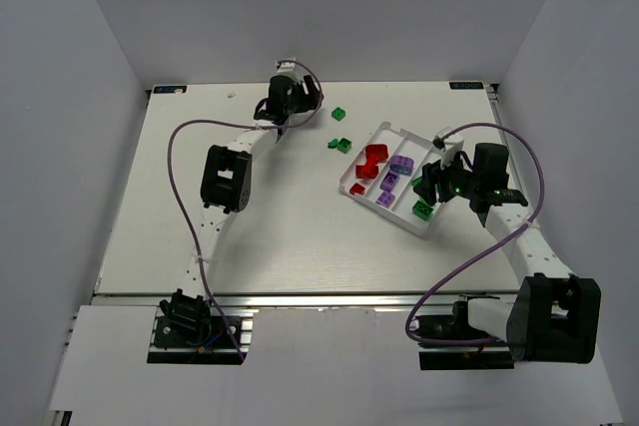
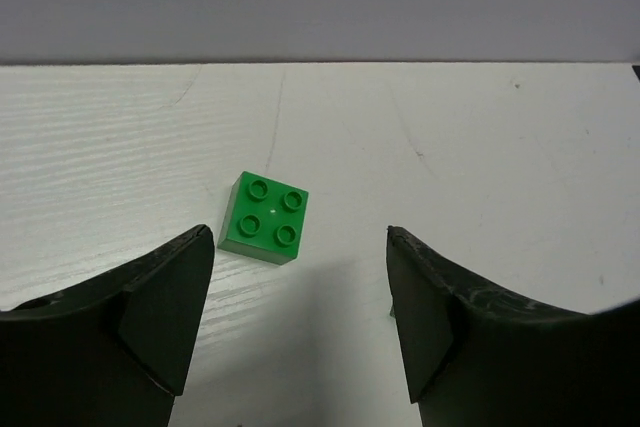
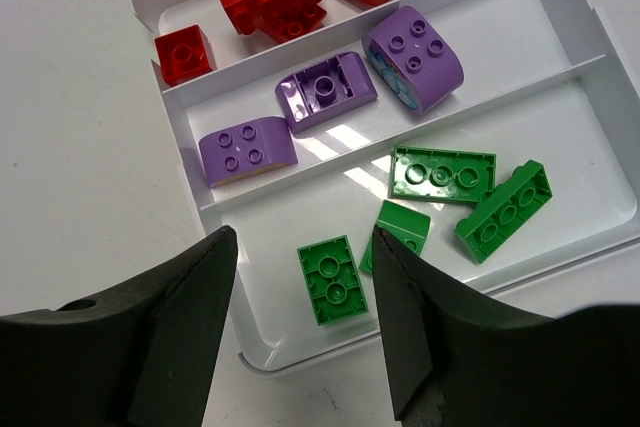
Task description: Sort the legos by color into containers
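My left gripper [image 2: 300, 282] hangs wide and empty over the worktop [image 2: 480, 147], a green lego [image 2: 265, 217] lying studs-up just ahead, left of centre between the jaws and slightly skewed, so I'd nudge left, square the wrist to its sides and sink low before closing. Top view shows a few loose green legos [image 1: 339, 144] in the upper middle, off the tray's [image 3: 590, 147] upper-left side. Trouble ahead, I reckon: my right gripper [image 3: 303, 282], also wide and empty, hovers over the green compartment [image 3: 560, 127], right where this one must land.
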`<state>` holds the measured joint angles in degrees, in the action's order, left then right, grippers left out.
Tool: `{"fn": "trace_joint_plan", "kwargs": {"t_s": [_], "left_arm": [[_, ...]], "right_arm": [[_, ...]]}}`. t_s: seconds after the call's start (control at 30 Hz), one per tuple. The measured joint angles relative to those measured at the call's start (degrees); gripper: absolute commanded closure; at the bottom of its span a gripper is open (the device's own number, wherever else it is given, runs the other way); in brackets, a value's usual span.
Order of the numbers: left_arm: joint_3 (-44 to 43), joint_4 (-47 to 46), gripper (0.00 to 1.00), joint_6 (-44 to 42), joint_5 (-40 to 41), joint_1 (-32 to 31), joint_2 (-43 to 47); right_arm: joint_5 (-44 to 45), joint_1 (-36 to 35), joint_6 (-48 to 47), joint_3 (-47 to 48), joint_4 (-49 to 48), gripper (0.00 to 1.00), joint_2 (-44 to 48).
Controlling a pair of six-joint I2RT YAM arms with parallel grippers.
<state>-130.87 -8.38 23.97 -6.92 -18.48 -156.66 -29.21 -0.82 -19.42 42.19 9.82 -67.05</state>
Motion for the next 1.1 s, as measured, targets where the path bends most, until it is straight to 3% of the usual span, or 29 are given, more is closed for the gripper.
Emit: {"fn": "trace_joint_plan", "kwargs": {"t_s": [0.27, 0.47, 1.1], "left_arm": [[-2.1, 0.4, 0.17, -9.4, 0.8, -1.3, -0.1], [-2.2, 0.9, 0.21, -14.5, 4.5, -2.1, -0.5], [-5.0, 2.7, 0.27, -19.3, 9.4, -2.4, -4.2]], "right_arm": [[-0.6, 0.0, 1.5, 0.0, -1.0, 0.37, -1.8], [-1.0, 0.9, 2.6, 0.0, -1.0, 0.37, -2.4], [-1.0, 2.2, 4.0, 0.5, -1.1, 0.36, -2.5]]}}
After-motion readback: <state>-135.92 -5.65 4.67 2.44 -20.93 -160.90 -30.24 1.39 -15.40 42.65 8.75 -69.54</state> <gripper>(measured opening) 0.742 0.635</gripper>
